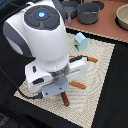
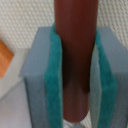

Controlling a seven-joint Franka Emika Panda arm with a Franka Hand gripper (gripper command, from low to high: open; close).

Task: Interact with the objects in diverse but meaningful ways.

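The dark red-brown toy sausage (image 1: 65, 99) pokes out from under the white robot arm (image 1: 42, 37) in the exterior view, its free end lying on the pale woven placemat (image 1: 102, 70) that covers the middle of the black desk (image 1: 117, 95). The end effector (image 1: 61, 89) sits low over the mat and hides the sausage's other end. Just beside the arm, toward the exterior view's right, lie two orange-handled pieces of cutlery (image 1: 79, 85) (which is the fork and which the knife is hard to tell at this size), one near the sausage and one farther back. The pale blue house-shaped carton (image 1: 81, 41) stands on the mat's far part, well apart from the sausage. Beyond the mat are dark grey pots (image 1: 89, 12), and a beige bowl (image 1: 123, 17) is cut by the frame's edge at the exterior view's right. In the wrist view the sausage (image 2: 75, 55) runs between two teal pads (image 2: 53, 75) backed by grey-blue fingers (image 2: 35, 95), both pads pressed against its sides: the end effector (image 2: 75, 75) is clamped on the sausage. An orange patch (image 2: 5, 57) shows at the frame's edge over the woven mat (image 2: 20, 20).
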